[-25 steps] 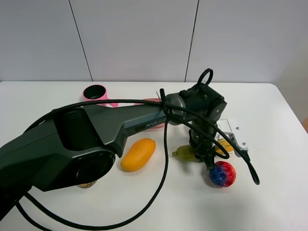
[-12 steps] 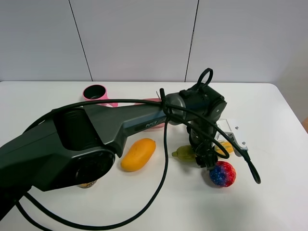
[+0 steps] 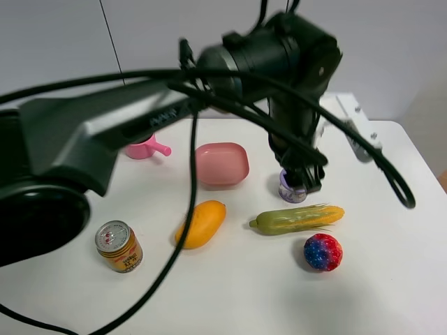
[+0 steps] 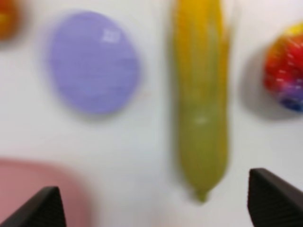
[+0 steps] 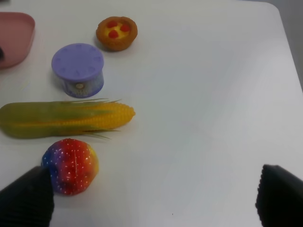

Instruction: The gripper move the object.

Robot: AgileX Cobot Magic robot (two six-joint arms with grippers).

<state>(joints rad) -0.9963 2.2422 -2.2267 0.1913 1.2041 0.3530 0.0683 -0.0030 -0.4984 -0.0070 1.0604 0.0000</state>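
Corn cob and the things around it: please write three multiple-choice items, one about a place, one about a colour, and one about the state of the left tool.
1. Which thing lies nearest the yellow end of the corn cob?
A. the can
B. the red-and-blue ball
C. the mango

2. What colour is the lid of the round tub?
A. green
B. black
C. purple

3. How is the left tool?
A. shut on the corn cob
B. open and empty
C. shut on the ball

Answers:
1 B: in the exterior high view the ball sits just beside the kernels.
2 C: the right wrist view shows a purple top.
3 B: the left wrist view shows its fingers wide apart and the cob lying free on the table.
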